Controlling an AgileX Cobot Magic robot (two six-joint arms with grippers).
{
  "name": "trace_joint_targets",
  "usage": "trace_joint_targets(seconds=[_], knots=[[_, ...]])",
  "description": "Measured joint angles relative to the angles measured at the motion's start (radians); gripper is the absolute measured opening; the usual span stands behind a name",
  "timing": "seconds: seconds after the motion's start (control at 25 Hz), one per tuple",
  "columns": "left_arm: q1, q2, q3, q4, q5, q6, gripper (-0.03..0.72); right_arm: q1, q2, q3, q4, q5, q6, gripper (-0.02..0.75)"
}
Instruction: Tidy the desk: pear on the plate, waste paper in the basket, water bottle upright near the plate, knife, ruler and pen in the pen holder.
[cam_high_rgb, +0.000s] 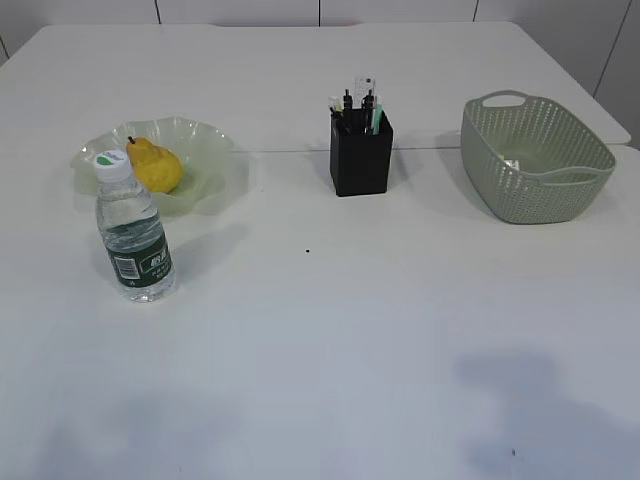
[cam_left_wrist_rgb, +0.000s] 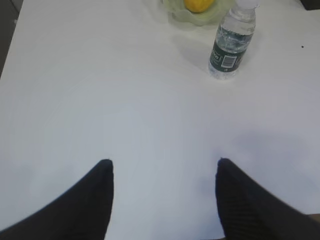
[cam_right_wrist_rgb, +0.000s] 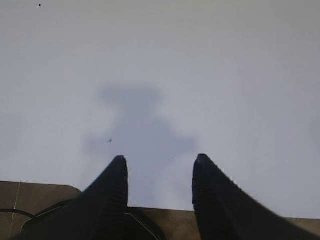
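The yellow pear (cam_high_rgb: 156, 166) lies on the pale green plate (cam_high_rgb: 206, 135) at the left of the desk (cam_high_rgb: 330, 340). Just in front of the plate the water bottle (cam_high_rgb: 133, 235) stands upright. The black pen holder (cam_high_rgb: 361, 160) at centre back holds the clear ruler (cam_high_rgb: 367, 88) and dark-topped sticks; I cannot tell the knife from the pen. The basket (cam_high_rgb: 535, 160) stands at the right, and the waste paper is not clearly visible in it. My left gripper (cam_left_wrist_rgb: 162, 162) is open over bare desk, with the bottle (cam_left_wrist_rgb: 230, 42), the pear (cam_left_wrist_rgb: 197, 4) and the plate (cam_left_wrist_rgb: 192, 17) far ahead. My right gripper (cam_right_wrist_rgb: 160, 159) is open and empty near the front edge.
Neither arm shows in the exterior view, only their shadows on the front of the tabletop. A seam crosses the desk behind the pen holder. A brown floor strip shows below the desk edge in the right wrist view.
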Motion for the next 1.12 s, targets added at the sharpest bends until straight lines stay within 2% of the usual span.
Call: trace_joint_targets(seconds=[0.2, 0.48, 0.72, 1.12], knots=[[0.000, -0.070, 0.026, -0.010, 0.002, 0.000, 0.456, 0.000, -0.172, 0.097, 0.000, 0.004, 0.027, 0.320], [0.000, -0.181, 0.183, -0.057, 0.002, 0.000, 0.456, 0.000, -0.390, 0.189, 0.000, 0.012, 0.045, 0.320], [0.000, -0.316, 0.253, -0.049, 0.002, 0.000, 0.456, 0.000, -0.554, 0.224, 0.000, 0.016, 0.045, 0.320], [0.000, -0.375, 0.302, -0.039, -0.002, 0.000, 0.456, 0.000, -0.615, 0.308, -0.002, 0.020, 0.034, 0.320]])
